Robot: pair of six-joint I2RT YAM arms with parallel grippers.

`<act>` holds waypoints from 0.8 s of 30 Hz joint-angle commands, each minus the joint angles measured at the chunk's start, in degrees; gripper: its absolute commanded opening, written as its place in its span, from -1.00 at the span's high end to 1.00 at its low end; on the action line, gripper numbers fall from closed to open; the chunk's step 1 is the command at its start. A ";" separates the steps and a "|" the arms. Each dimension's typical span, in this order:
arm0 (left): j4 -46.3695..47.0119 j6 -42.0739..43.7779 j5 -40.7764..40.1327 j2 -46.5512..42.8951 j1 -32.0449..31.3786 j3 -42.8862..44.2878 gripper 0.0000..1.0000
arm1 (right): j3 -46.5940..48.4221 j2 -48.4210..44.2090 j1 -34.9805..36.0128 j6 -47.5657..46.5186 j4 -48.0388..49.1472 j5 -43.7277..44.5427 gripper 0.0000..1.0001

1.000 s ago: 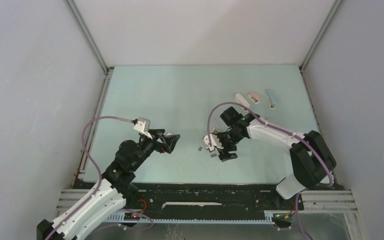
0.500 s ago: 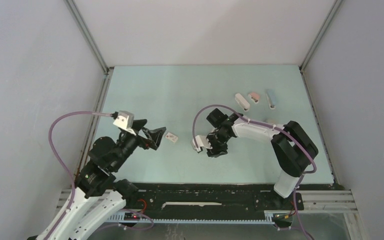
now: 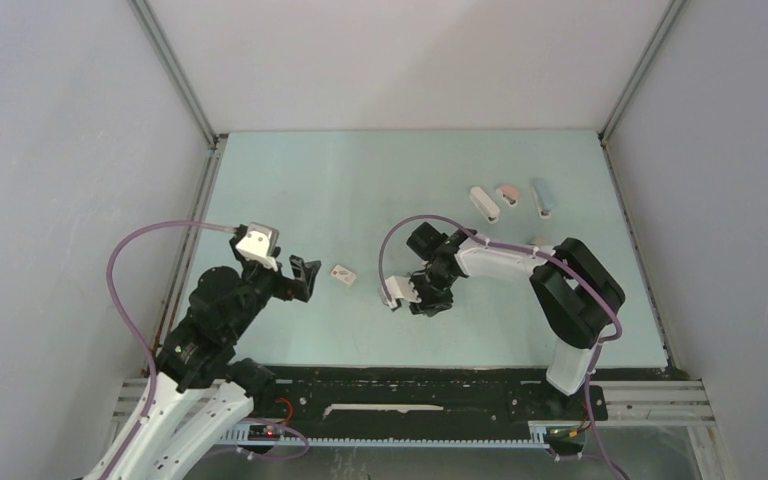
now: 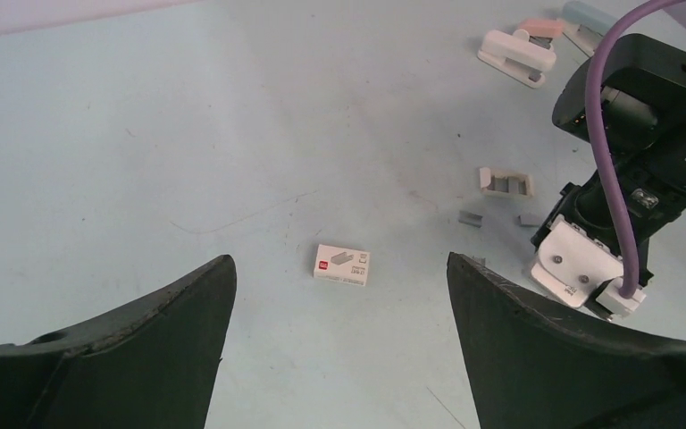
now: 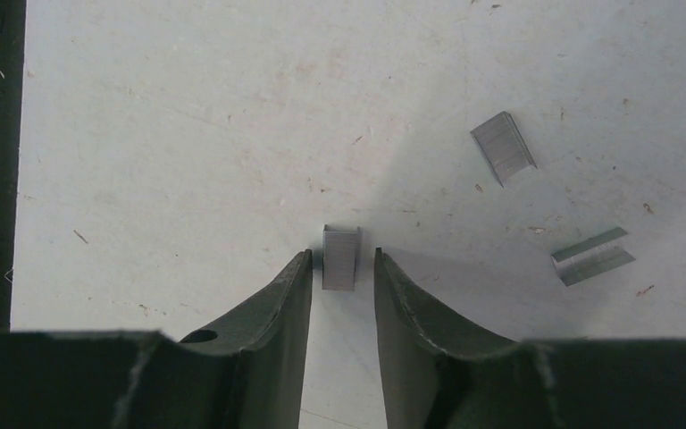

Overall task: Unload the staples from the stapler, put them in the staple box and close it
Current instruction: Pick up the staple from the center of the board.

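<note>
Pale-green worktop point(image 3: 360, 180) is carrying everything in the overhead view. Three small plastic staplers point(image 3: 507, 197), white, pink and blue, are lying together at the far right, and a small white rectangular box point(image 3: 341, 275) is lying between the arms. The left end effector point(image 3: 307, 280) is hanging just beside that box, jaws wide apart and carrying nothing, while the right end effector point(image 3: 422, 303) is pointing down at the middle of the worktop; the staples are too small to make out here. From the left wrist, short dark-grey metal strips of staples point(image 4: 472, 217) are lying loose near the right arm. From the right wrist, one strip point(image 5: 341, 257) is sitting between the two dark fingers point(image 5: 286, 304). The jaws are standing narrowly apart, a sliver of worktop showing on each side, so they are not pinching yet. Two more strips point(image 5: 504, 147) are lying well apart to the right. Such a strip is probably very light, stiff, slick and easily snapped along its glued joints. Squeezing gently across its two long flat sides, low down, looks safest, since it is likely to tip or skate away.
</note>
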 commanded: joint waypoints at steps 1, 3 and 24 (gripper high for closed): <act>0.56 1.55 1.17 -0.39 1.22 -1.18 -0.86 | 1.62 1.20 1.07 0.26 -0.57 1.78 0.24; 0.44 1.56 1.46 -0.24 1.62 -1.19 -0.86 | 1.61 1.31 1.20 0.23 -0.67 2.23 0.30; 0.26 1.56 1.07 -0.38 2.71 -1.36 -0.87 | 3.03 -4.63 -1.31 1.63 -1.62 -0.75 0.79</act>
